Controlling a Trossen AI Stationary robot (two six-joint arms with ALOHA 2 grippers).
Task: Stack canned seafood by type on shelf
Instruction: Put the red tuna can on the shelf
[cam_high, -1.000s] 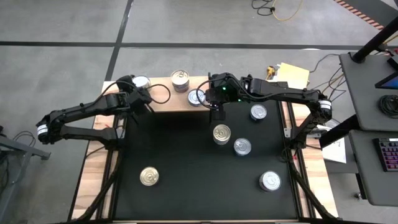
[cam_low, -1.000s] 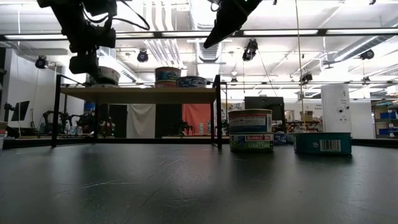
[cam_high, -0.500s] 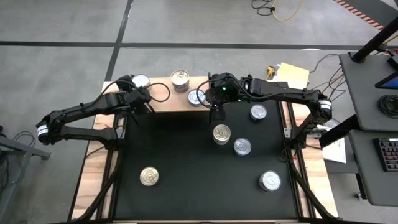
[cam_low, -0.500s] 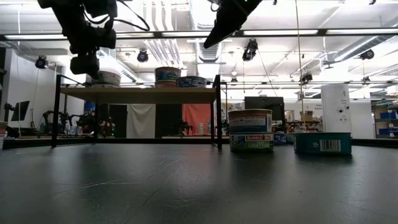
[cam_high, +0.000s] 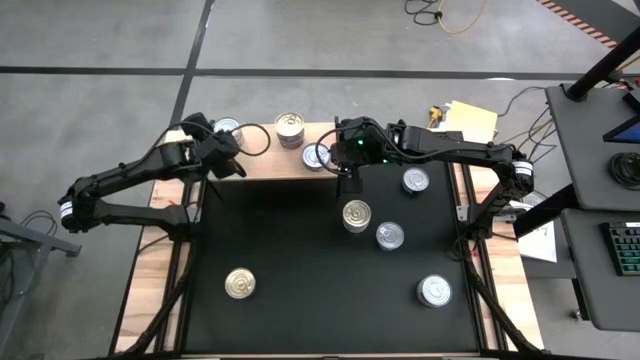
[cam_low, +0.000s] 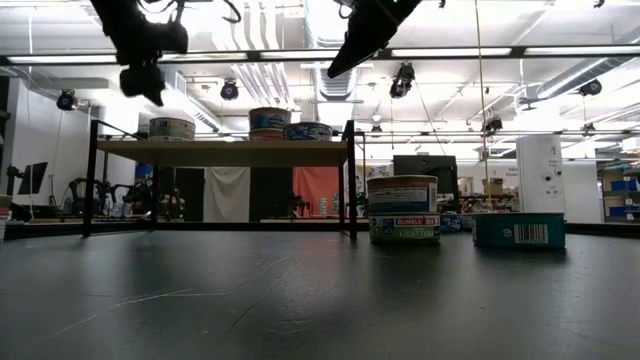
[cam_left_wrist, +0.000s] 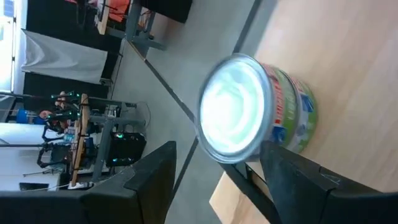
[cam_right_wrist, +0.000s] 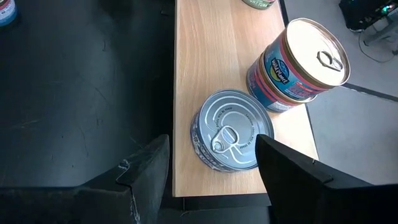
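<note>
Nearest on the black bench (cam_high: 300, 270) lie a gold-topped tin (cam_high: 239, 283) on the left and a silver-topped tin (cam_high: 434, 291) on the right. Farther in, a gold-topped stack of two tins (cam_high: 356, 215) stands with a silver tin (cam_high: 390, 236) just beside it, and another silver tin (cam_high: 415, 181) sits beyond them.

At the far edge stands the shelf (cam_high: 268, 163). The right pincer (cam_high: 345, 178) hangs above the shelf's right end with its fingers spread wide and nothing between them; below it on the shelf sit a silver tin with a pull tab (cam_right_wrist: 231, 129) and, near it, a gold-topped pair stacked two high (cam_right_wrist: 297, 65). The left pincer (cam_left_wrist: 214, 180) hovers over the shelf's left end, jaws wide and empty, above a silver-topped tin with a green label (cam_left_wrist: 256, 111) that rests on the wood, clear of the fingers.
</note>
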